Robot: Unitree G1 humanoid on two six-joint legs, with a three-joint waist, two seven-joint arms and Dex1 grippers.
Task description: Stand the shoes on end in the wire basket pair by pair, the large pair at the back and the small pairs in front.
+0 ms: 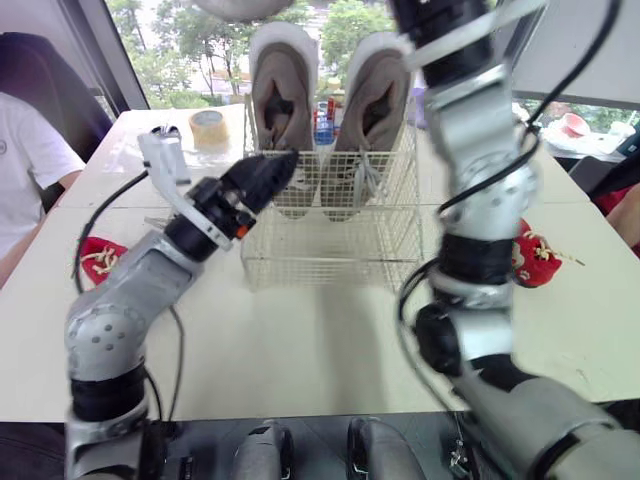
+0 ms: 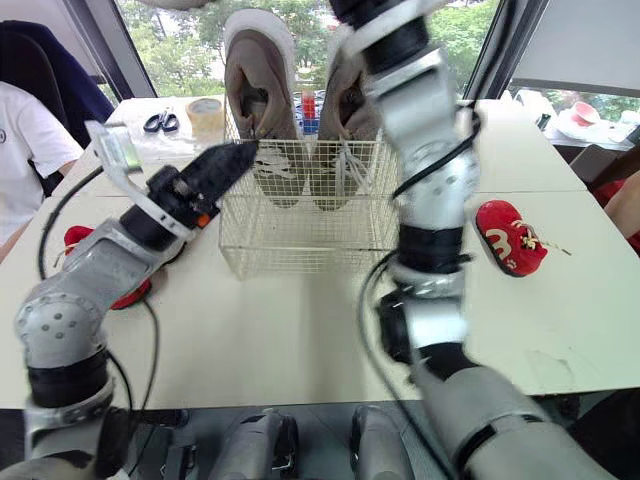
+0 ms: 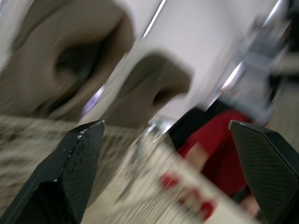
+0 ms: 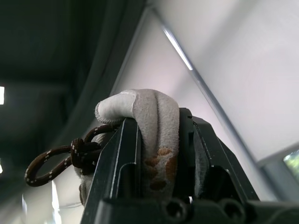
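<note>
Right gripper (image 4: 159, 121) jaws hold a small grey shoe (image 4: 147, 103); left gripper (image 1: 282, 165) jaws are open. Set it on end, slowly, in the wire basket (image 1: 330, 255), before the 2 big shoes (image 1: 283, 95).

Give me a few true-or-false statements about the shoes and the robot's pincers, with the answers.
1. Two large tan shoes stand on end at the back of the wire basket. True.
2. The left pincer is clamped on a shoe. False: it is open, holding nothing, near the basket.
3. The right pincer grips a small pale shoe with a brown lace. True.
4. The red shoes are inside the basket. False: they lie on the table, one on each side of it.
</note>
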